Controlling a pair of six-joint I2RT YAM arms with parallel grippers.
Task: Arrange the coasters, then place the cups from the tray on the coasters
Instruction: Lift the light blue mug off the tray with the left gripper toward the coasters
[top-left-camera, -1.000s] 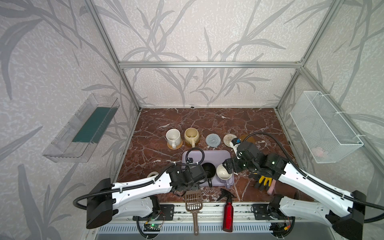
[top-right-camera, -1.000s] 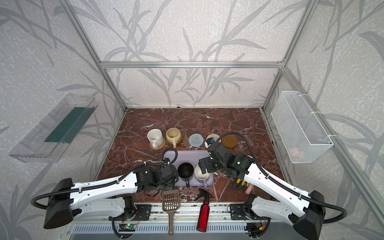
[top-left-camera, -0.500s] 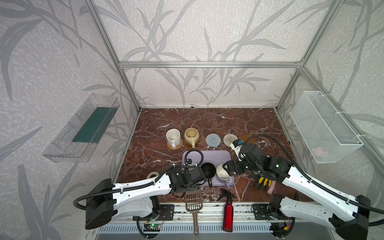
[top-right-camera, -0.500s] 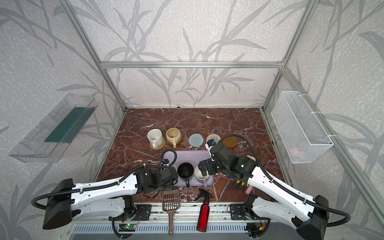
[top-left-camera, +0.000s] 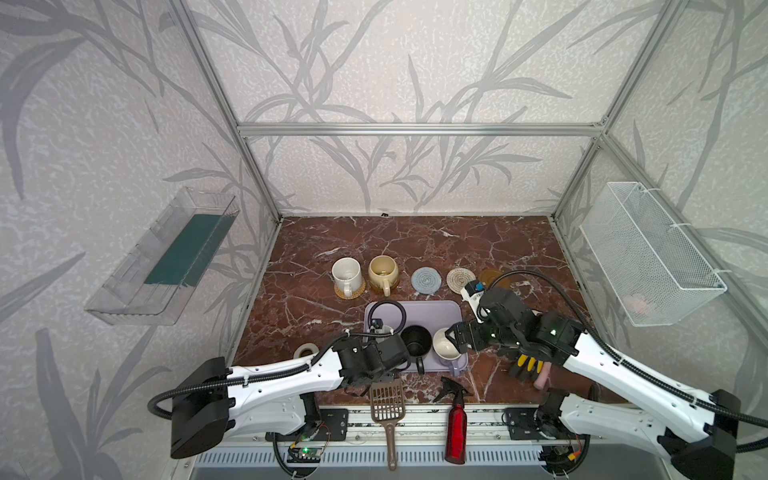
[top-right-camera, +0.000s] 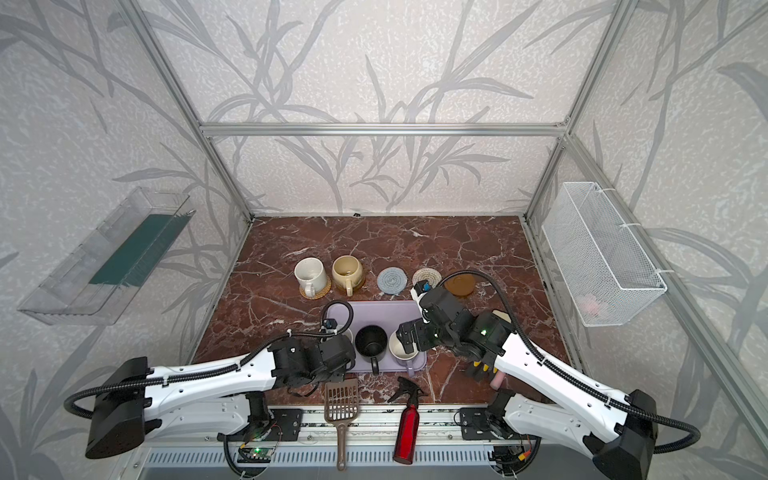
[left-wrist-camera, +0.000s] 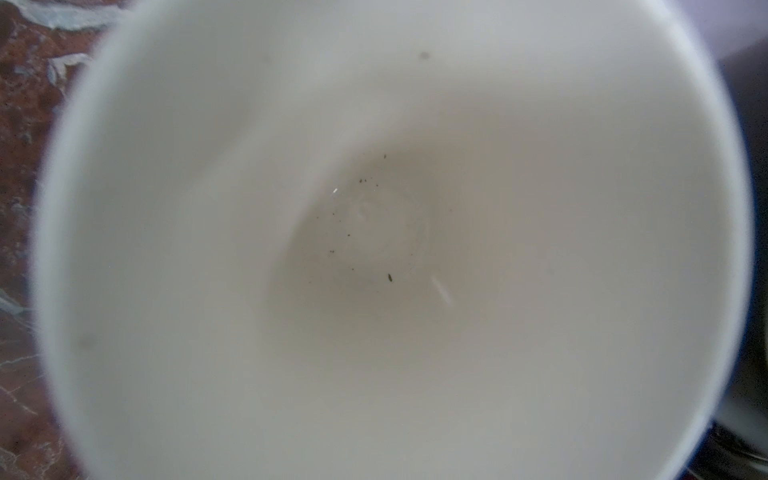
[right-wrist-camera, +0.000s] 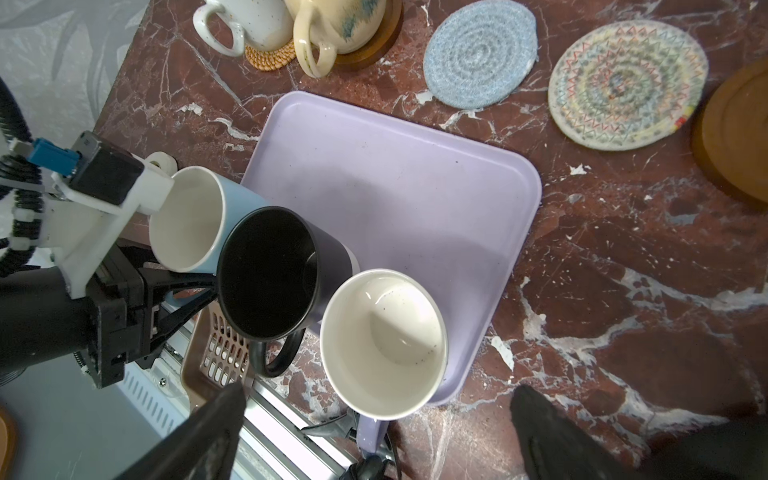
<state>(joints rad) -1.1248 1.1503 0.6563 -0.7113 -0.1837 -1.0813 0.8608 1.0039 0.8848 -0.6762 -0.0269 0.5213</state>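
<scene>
Closing on the light-blue cup's handle, left gripper (right-wrist-camera: 205, 291) flanks black cup (right-wrist-camera: 266, 278).

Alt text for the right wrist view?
Three mugs crowd one end of a lavender plastic tray: a light-blue mug, its handle between the left gripper's closing fingers, a black mug, a lavender mug. The right gripper hangs open nearby; a blue rope coaster lies bare.

Robot lab test cell, not home. Aluminium frame (top-left-camera: 415, 129) boxing in leaf-print wall panels (top-left-camera: 374, 62); marble-look tabletop (top-left-camera: 415, 245); two white robot arms (top-left-camera: 270, 379) fixed to metal rail (top-left-camera: 415, 424) at front edge; bare circuit board (top-left-camera: 305, 453) below; wire basket (top-left-camera: 648, 257), clear bin (top-left-camera: 162, 257) hung on side walls; odd household mix: tray (top-left-camera: 432, 311), scoop (top-left-camera: 387, 401), spray bottle (top-left-camera: 456, 424)
</scene>
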